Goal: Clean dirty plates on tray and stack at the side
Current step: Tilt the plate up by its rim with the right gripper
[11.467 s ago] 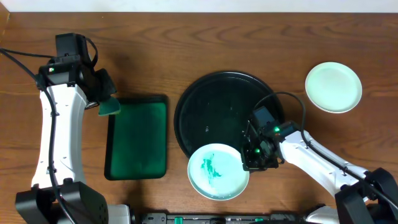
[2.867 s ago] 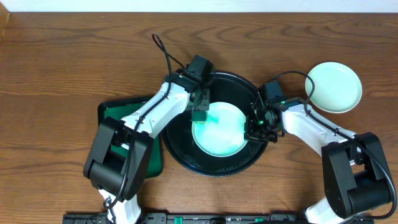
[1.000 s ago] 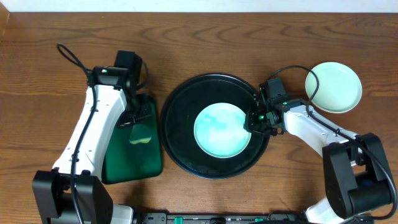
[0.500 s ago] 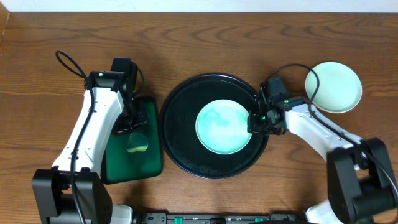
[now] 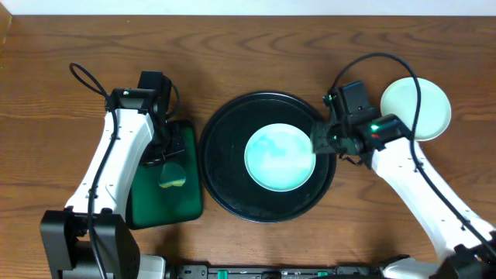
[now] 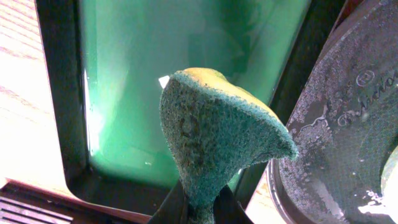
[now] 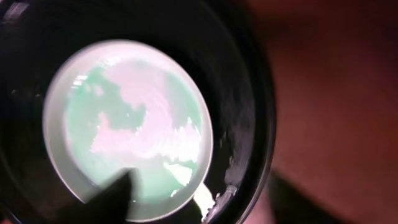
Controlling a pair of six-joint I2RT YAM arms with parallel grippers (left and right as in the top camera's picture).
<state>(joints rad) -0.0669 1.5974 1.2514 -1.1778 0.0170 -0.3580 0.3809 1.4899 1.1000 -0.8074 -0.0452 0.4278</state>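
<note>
One wooden surface [image 5: 232, 54] under everything, and two arms working over it. The biggest item is the single round black tray [image 5: 225, 178], glossy and wet, sitting at the centre. To its left, just beside it, lies one smaller green rectangular tray [image 5: 155, 209] with a dark rim.

Two plates in view. The first plate [image 5: 280, 159] lies flat in the middle of the black tray: small, round and pale mint, with a cloudy teal film washed across its face and a whiter rim. The second plate [image 5: 426, 116] rests on the bare surface at the far right, well apart from the black tray. It is pale, shows no smears, and the right arm's cable crosses its middle.

One sponge [image 6: 211, 137], green scrub face out with a yellow back, hangs over the green tray. The left fingers [image 6: 199, 210] are pinched tight on its lower end.

The right fingers [image 5: 322, 143] hover above the first plate's right edge. In the blurred wrist view they stand spread apart, holding nothing.
</note>
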